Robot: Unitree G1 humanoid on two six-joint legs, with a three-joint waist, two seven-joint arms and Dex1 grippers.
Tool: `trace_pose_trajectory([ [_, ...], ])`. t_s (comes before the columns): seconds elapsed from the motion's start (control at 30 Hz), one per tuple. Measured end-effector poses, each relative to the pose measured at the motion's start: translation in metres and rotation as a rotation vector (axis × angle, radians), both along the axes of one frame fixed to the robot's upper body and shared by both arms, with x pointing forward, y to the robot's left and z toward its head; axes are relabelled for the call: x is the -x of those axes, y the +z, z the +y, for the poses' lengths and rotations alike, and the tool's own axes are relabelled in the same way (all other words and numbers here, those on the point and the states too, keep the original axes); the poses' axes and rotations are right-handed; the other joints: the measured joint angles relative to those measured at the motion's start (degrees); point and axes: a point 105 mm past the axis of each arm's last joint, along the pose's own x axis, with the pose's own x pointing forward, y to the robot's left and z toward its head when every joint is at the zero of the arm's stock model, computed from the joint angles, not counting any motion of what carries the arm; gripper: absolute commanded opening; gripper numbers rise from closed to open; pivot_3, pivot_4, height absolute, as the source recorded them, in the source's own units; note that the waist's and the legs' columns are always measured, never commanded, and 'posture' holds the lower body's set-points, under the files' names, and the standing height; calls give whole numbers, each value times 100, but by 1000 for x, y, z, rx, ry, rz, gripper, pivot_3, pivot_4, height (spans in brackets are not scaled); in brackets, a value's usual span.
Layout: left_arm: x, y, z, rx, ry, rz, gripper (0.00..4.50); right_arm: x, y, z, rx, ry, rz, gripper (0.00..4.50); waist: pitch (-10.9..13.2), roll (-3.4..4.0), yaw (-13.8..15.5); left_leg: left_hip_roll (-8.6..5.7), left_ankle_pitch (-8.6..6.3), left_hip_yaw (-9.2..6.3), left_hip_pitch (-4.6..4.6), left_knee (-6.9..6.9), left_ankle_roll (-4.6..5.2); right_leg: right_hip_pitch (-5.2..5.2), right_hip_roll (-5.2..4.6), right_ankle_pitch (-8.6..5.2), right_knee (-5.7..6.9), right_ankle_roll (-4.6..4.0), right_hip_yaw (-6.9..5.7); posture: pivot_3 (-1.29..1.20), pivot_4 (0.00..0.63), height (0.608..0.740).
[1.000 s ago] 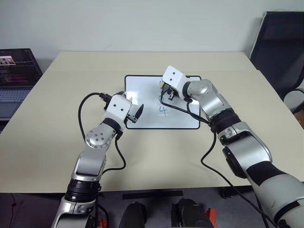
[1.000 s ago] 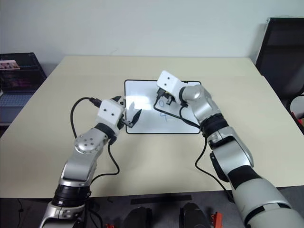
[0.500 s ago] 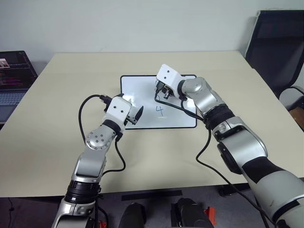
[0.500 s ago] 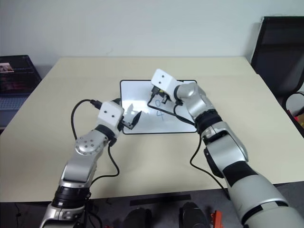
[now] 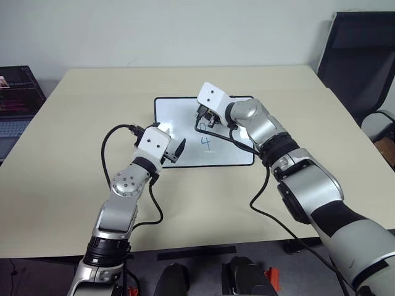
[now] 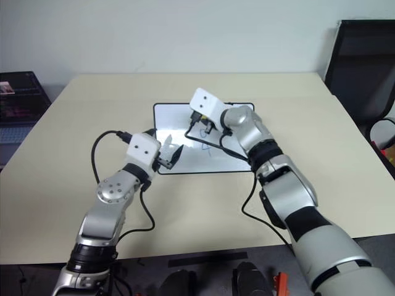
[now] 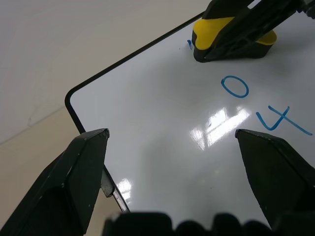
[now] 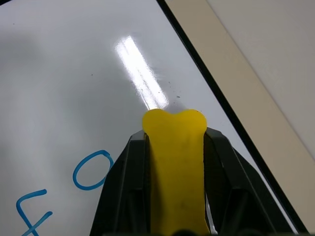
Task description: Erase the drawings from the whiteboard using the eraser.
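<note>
- Whiteboard (image 5: 185,132) lies flat on the pale desk (image 5: 74,154), near its middle, with bare desk open on every side of its thin black frame.
- My right claw (image 8: 174,147) is clenched on the eraser (image 7: 231,37), a yellow block with a dark underside, pressed on the board close to the far edge.
- A small scrap of blue shows just beside the eraser's end; I cannot tell what it was.
- Drawings (image 7: 256,105) left to read are a blue "0" and a blue "4", thin marker strokes; the "0" sits near the eraser, the "4" beyond it toward my side.
- My left claw (image 7: 182,152) hangs released over the board's left corner, its black fingers (image 7: 78,167) spread wide and holding nothing.
- Board surface is glossy, with bright glare streaks and rounded corners.
- A laptop (image 5: 15,102) sits off the desk's left edge, and a dark chair (image 5: 361,61) stands off the far right corner.
</note>
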Motion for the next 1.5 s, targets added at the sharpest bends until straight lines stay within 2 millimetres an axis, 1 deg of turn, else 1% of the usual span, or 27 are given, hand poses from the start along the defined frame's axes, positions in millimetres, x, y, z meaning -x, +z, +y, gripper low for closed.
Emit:
trace_pose_trajectory([
  [0.13,-1,1,-2,-2,-6,-3,4500,1,7,1,-27,-5,-1,1103,2,1,12,0,0,-8,-29,-13,-1,-21,-5,0,-17,-1,-7,0,150,740],
  [0.27,-2,3,-3,-3,-12,-5,4500,1,14,2,-49,-8,-5,1103,2,1,19,-2,0,-7,-32,-55,-2,-21,-15,2,-62,-2,-12,0,150,740],
  [0.4,-3,4,-3,-4,-15,-7,4500,1,21,4,-59,-13,-24,1103,2,1,26,-2,-1,-8,-38,-69,-3,-25,-19,2,-75,-3,-16,0,150,740],
  [0.77,-5,7,-4,-4,-17,-15,4500,4,17,5,-55,1,-25,1103,1,1,31,-3,-2,-9,-41,-69,-4,-27,-21,2,-75,-3,-19,0,150,740],
  [1.0,-5,7,-3,-6,-16,-15,4500,6,3,-11,-28,2,-17,1103,-1,-3,61,-8,-2,-17,-31,-63,-4,-11,-25,2,-72,-3,-27,0,150,740],
  [1.1,-5,7,-3,-6,-16,-15,4500,4,-3,-22,-14,-17,-8,1103,-4,-8,124,-12,-1,-21,-13,-60,-3,10,-26,2,-71,-2,-31,0,150,740],
  [1.2,-5,7,-3,-6,-16,-14,4500,2,-4,-29,-8,-32,-5,1103,-4,-8,198,-13,-1,-21,14,-60,-3,38,-26,2,-73,-2,-31,0,150,740],
  [1.5,-7,4,-5,-9,-25,-6,4500,0,-2,-38,-2,-52,-11,1103,-5,-9,301,-14,1,-23,14,-56,-2,41,-27,2,-73,-2,-34,0,150,740],
])
